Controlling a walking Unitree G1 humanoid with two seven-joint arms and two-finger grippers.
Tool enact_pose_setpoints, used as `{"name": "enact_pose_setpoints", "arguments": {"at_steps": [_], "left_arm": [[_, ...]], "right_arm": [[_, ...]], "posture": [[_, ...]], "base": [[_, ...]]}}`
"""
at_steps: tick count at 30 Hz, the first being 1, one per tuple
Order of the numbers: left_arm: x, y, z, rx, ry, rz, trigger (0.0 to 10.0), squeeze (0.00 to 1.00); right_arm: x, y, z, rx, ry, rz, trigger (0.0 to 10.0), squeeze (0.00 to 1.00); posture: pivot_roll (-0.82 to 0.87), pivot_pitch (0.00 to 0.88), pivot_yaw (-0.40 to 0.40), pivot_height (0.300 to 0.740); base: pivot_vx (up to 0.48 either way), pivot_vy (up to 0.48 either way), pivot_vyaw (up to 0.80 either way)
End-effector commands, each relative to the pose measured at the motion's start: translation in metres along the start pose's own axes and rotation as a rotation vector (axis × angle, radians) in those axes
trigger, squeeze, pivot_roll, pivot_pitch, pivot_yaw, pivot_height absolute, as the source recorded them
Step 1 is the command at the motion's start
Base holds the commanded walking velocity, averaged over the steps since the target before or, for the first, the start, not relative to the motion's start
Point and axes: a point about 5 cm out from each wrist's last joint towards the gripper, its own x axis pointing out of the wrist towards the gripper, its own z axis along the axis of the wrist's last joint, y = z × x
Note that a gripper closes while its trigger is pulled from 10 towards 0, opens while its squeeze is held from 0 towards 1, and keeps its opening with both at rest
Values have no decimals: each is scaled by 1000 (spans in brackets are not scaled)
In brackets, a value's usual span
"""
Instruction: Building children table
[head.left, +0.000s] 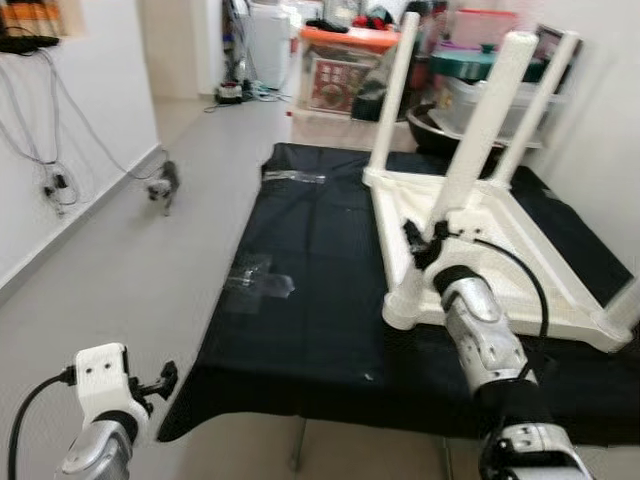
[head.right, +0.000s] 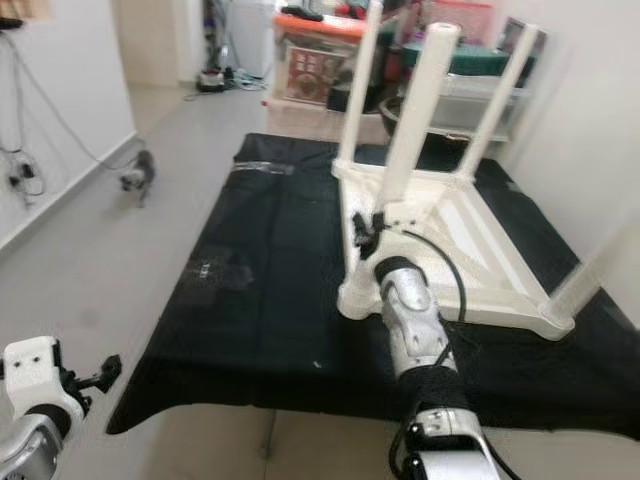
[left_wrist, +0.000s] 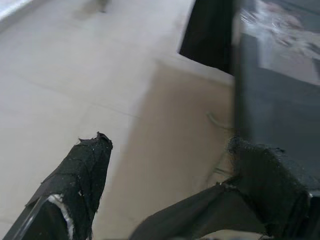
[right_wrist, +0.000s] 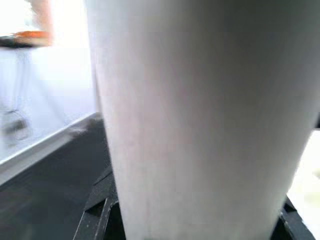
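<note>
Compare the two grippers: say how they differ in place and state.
The right gripper is up over the black cloth, closed around a white table leg. The left gripper hangs low beside the cloth's edge, above the floor, open and holding nothing. Both have black fingers.

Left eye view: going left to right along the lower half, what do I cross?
Left gripper hanging beside the table → edge of the black cloth → clear plastic wrapper → near corner of the upturned white table → right gripper on the table leg.
</note>
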Motion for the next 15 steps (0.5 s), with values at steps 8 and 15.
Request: {"name": "enact_pose_setpoints", "arguments": {"at_steps": [8, 15], "left_arm": [[6, -3, 1, 20, 6, -12, 10000, 0], [3, 0, -1, 16, 3, 0, 10000, 0]], "right_arm": [[-17, 46, -45, -64, 186, 474, 10000, 0], [-21, 52, -48, -205, 194, 691, 10000, 0]], "posture": [[36, 0, -43, 740], [57, 0, -64, 740]], "base": [[0, 0, 0], [0, 0, 0]]}}
